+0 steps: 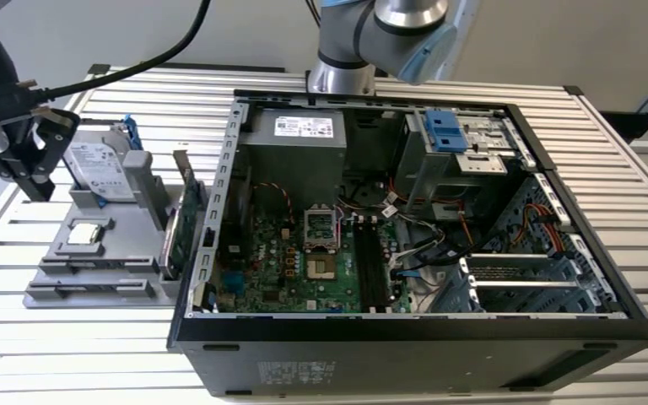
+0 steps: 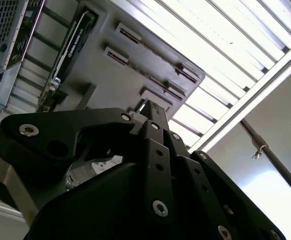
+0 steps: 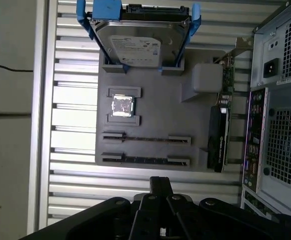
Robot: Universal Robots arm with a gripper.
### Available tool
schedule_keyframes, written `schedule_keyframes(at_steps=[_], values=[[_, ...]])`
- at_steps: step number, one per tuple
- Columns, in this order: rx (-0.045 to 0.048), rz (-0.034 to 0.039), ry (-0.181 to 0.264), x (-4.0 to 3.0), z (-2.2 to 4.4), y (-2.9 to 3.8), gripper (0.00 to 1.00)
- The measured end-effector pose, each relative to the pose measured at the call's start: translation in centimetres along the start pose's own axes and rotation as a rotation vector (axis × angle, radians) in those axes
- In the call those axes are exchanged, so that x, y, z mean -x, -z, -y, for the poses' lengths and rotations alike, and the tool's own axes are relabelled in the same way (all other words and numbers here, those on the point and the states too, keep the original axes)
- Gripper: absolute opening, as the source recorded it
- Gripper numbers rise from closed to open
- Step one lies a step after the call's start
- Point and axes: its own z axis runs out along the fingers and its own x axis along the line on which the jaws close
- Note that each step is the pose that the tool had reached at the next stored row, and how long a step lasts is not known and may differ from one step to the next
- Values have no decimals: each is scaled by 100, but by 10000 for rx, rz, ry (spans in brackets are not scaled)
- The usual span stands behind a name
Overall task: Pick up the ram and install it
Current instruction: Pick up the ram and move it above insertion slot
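In the first wrist view, the pincer (image 3: 160, 181) is being held shut with nothing in its grip. The ram (image 3: 145, 160) is being held on edge in the grey tray's (image 3: 160, 115) nearest slot, apart from the pincer. Beyond, the open computer case (image 1: 414, 354) is being shown at the exterior view's centre, on the slatted surface (image 1: 65, 337).

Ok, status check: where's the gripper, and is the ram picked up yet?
Gripper shut, empty, hovering just off the grey holder's edge. Ram not picked up, seated on edge in the holder. Nothing between them.
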Motion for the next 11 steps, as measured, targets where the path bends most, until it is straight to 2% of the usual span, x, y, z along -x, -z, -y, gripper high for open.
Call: schedule_keyframes(at_steps=[4, 6, 11], values=[[-1, 7, 0, 0, 0, -5, 0], [-3, 62, 1, 0, 0, -14, 0], [-4, 65, 2, 0, 1, -23, 0]])
